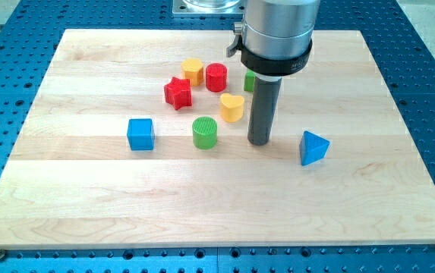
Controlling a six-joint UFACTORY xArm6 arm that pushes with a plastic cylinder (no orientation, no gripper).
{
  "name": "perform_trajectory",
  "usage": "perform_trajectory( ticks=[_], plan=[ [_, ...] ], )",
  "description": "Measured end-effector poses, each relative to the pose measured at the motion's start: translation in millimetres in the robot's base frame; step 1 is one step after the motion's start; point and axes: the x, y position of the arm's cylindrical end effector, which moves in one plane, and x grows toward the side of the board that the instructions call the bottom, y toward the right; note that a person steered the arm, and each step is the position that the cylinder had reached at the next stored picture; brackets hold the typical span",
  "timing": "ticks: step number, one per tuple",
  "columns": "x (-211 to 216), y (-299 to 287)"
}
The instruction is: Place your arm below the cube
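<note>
The blue cube (140, 134) sits on the wooden board (88, 197), left of centre. My tip (260, 141) rests on the board well to the cube's right, at about the same height in the view. A green cylinder (205, 132) stands between the cube and my tip. A blue triangular block (313, 147) lies just right of my tip.
Above the cylinder lie a yellow heart (232, 108), a red star (178, 92), a red cylinder (216, 77) and a yellow block (193, 71). A green block (249, 81) is partly hidden behind the arm. A blue perforated table (430, 91) surrounds the board.
</note>
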Motion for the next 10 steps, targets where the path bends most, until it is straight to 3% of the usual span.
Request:
perform_trajectory(
  ticks=[2, 7, 9, 10],
  plan=[
    [41, -46],
    [47, -61],
    [69, -163],
    [56, -202]
  ],
)
